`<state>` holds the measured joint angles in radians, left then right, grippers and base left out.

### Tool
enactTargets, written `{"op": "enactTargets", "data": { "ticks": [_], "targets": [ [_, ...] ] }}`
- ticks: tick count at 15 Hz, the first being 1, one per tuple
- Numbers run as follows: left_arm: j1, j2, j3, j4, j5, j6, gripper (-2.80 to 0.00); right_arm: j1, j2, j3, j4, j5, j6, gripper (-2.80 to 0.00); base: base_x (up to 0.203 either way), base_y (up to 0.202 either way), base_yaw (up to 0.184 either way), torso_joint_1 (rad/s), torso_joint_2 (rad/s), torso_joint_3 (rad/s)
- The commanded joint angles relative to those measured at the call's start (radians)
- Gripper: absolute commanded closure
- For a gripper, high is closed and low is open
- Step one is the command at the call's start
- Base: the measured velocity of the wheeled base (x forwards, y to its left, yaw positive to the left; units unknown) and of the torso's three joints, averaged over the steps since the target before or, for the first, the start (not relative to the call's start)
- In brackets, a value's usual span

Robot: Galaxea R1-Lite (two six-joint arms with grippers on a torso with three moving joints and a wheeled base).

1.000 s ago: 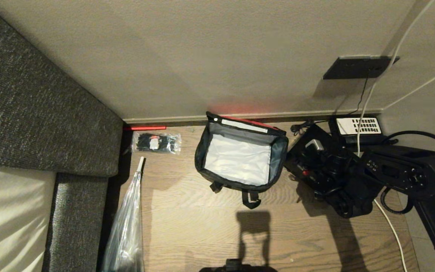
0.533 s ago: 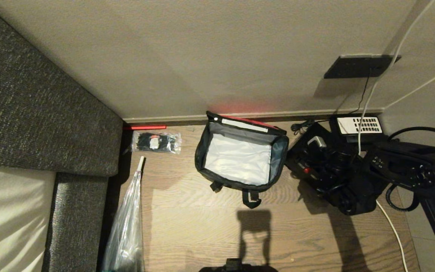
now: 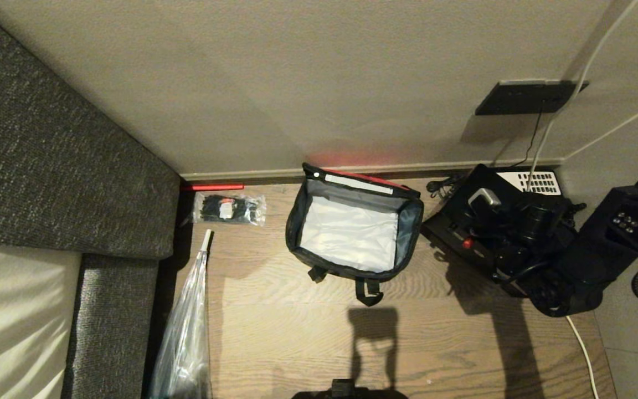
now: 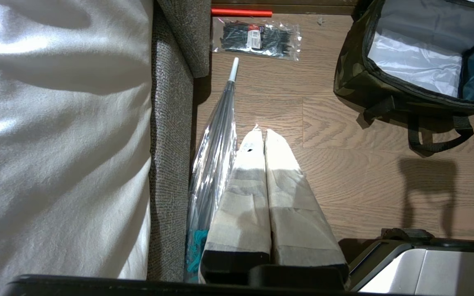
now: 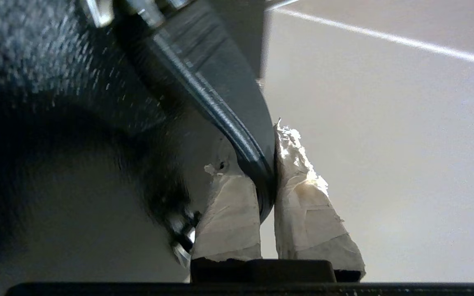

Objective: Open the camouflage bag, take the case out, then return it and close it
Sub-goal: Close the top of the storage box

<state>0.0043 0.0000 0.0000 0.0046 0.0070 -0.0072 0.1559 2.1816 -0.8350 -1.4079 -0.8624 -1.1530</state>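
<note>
The camouflage bag (image 3: 296, 221) stands open on the wooden floor by the wall. Its silver lining is bare and its red-lined lid leans back on the wall. The left wrist view shows its camouflage side (image 4: 356, 74). To the bag's right, my right gripper (image 3: 485, 199) holds the case (image 3: 452, 219), a flat dark slab tilted above the floor. In the right wrist view the taped fingers (image 5: 298, 193) of that gripper (image 5: 270, 156) are shut on the case's dark rim (image 5: 237, 123), with its speckled face alongside. My left gripper (image 4: 265, 133) hangs shut and empty, left of the bag.
A clear packet of black ties (image 3: 229, 209) and a red stick (image 3: 212, 187) lie by the wall, left of the bag. A plastic-wrapped umbrella (image 3: 186, 327) lies along the grey sofa (image 3: 47, 166). A telephone with white keypad (image 3: 535, 180) and a white cable (image 3: 582, 343) are at the right.
My right arm has lifted the case higher, and it now covers more of the telephone. The bag and left arm have not moved.
</note>
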Motion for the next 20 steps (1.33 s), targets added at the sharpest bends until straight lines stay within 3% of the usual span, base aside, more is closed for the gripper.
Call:
{"op": "enactTargets", "data": {
  "ticks": [1, 7, 11, 17, 20],
  "targets": [
    [0.000, 0.000, 0.003, 0.000, 0.001, 0.000, 0.00, 0.016, -0.140, 0.026, 0.021, -0.001, -0.018, 0.00, 0.000, 0.000, 0.000, 0.000, 0.00, 0.000],
    [0.000, 0.000, 0.003, 0.000, 0.001, 0.000, 0.00, 0.080, -0.361, 0.036, 0.187, 0.023, -0.091, 0.00, 0.000, 0.000, 0.000, 0.000, 0.00, 0.000],
    [0.000, 0.000, 0.003, 0.000, 0.001, 0.000, 0.00, 0.170, -0.446, 0.023, 0.261, 0.023, -0.139, 0.00, 0.000, 0.000, 0.000, 0.000, 0.00, 0.000],
    [0.000, 0.000, 0.003, 0.000, 0.001, 0.000, 0.00, 0.279, -0.477, 0.003, 0.293, 0.016, -0.165, 0.00, 0.000, 0.000, 0.000, 0.000, 0.00, 0.000],
    [0.000, 0.000, 0.003, 0.000, 0.001, 0.000, 0.00, 0.344, -0.456, -0.071, 0.340, 0.005, -0.163, 0.00, 0.000, 0.000, 0.000, 0.000, 0.00, 0.000]
  ]
}}
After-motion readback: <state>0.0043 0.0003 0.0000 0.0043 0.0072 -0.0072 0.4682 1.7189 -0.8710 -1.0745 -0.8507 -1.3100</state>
